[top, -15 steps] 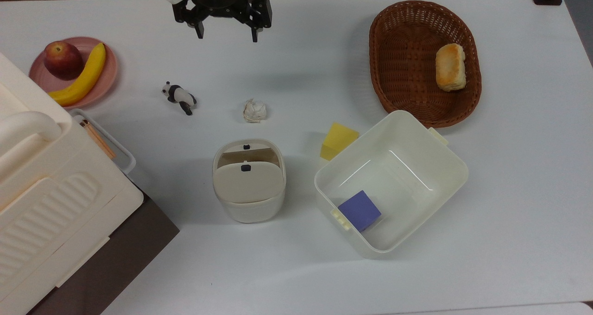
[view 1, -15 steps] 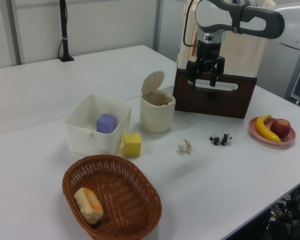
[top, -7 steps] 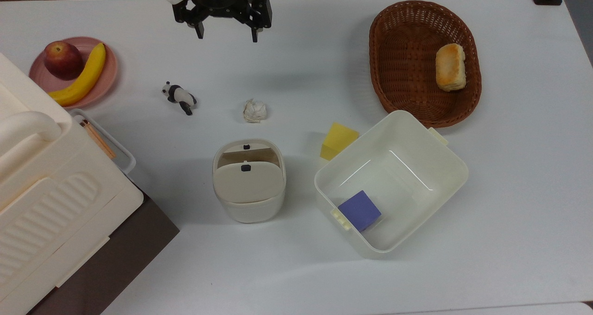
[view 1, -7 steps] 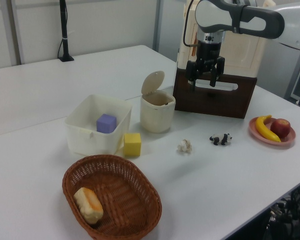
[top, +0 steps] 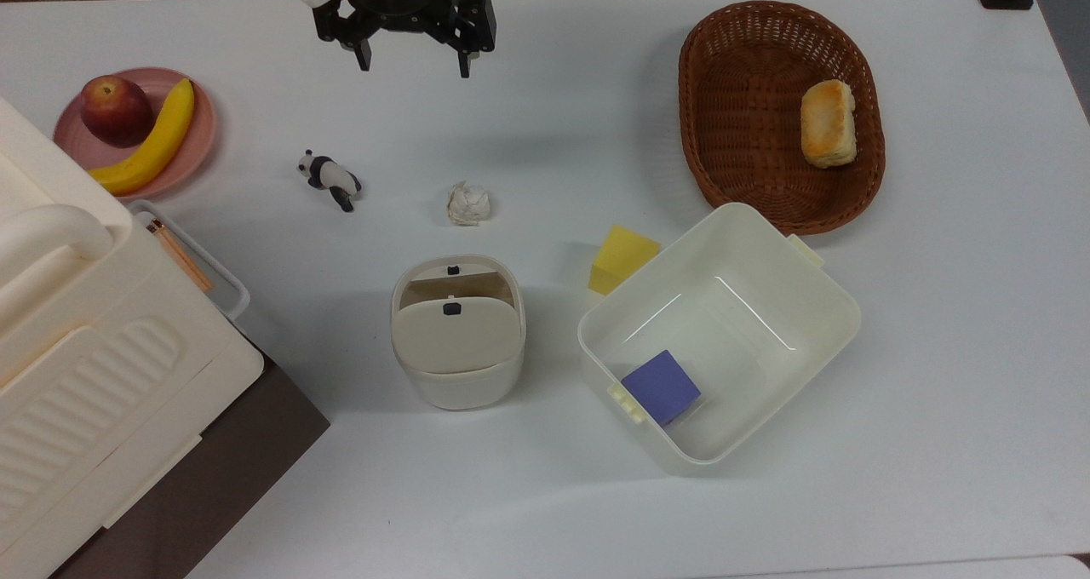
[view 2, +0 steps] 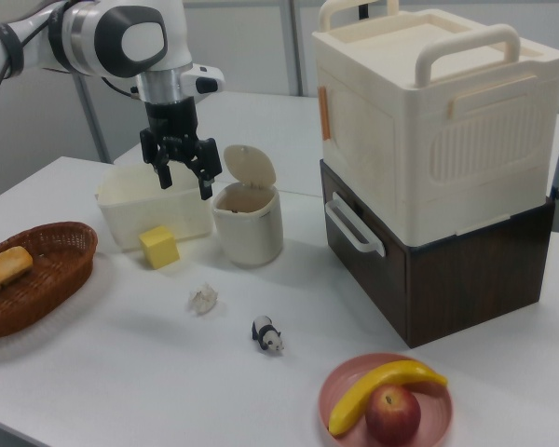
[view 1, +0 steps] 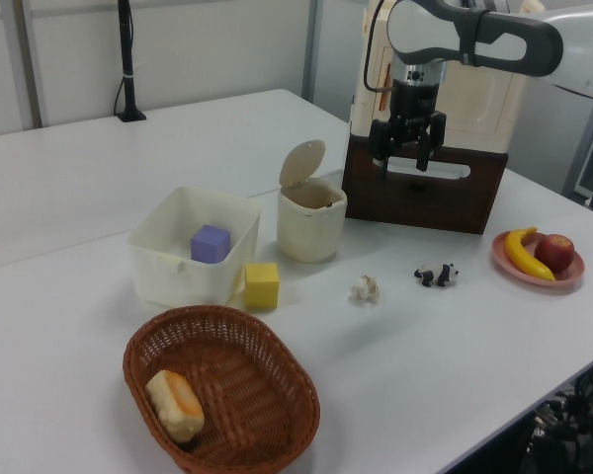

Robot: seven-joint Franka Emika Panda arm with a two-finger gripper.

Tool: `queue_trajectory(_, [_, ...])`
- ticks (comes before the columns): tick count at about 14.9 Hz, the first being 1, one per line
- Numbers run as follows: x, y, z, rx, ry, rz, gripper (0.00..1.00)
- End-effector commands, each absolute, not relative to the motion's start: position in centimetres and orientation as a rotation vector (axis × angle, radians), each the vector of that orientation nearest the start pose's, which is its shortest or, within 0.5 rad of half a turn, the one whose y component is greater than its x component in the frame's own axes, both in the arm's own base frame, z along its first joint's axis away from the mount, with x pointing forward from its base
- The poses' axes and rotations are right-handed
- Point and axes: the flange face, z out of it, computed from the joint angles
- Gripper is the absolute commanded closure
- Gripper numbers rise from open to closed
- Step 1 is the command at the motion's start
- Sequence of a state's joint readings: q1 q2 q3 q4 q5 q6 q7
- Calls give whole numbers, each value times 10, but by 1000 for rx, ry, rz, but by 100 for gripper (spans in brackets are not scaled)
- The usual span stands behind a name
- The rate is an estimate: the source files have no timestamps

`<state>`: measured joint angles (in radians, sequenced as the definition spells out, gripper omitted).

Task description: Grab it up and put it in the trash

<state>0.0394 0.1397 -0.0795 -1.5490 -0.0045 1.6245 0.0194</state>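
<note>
- The gripper (top: 412,61) hangs high above the table with its two fingers spread wide and nothing between them; in the top view it sits near the upper edge, well apart from the crumpled paper ball (top: 468,203).
- The paper ball lies on the bare white table (top: 545,511), between the toy panda (top: 329,179) on the top view's left and the yellow foam block (top: 622,259) on the top view's lower right, with the swing-lid trash bin (top: 457,332) just below it in the top view.
- Risk: the ball is light and springy, so fingers closing off-centre would likely flick it away instead of pinching it.
- Risk: a descent drifting toward the top view's left could land on the panda, which is about the same size.
- Risk: in the left view the bin's flap (view 1: 302,162) stands tipped up, and a low carry could knock it or the rim.
- Risk: the square cream tub (top: 813,341) holding the purple cube (top: 661,386) stands near the bin, so a release too far to the top view's right would drop the ball there.
</note>
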Motion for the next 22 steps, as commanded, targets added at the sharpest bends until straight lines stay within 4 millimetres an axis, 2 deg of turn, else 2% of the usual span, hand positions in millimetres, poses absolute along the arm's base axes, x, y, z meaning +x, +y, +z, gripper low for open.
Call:
queue_trajectory(1, [594,-21,559,-3165,68,114,0])
queue_trajectory(3, [595,-22,555,-3159,49,116,0])
queue_trajectory(6, [604,-22,532,-3160,-18,151,0])
queue_trajectory(7, [608,-20,512,-3164,-46,195,0])
queue_trajectory(9, [615,-15,487,-3166,-71,213,0])
queue_trajectory(13, [606,-9,441,-3151,-89,336,0])
queue_trajectory(16, [611,1,405,-3149,-107,389,0])
queue_trajectory(19, [617,7,378,-3153,-116,416,0])
queue_trajectory(22, [623,15,366,-3180,-115,394,0])
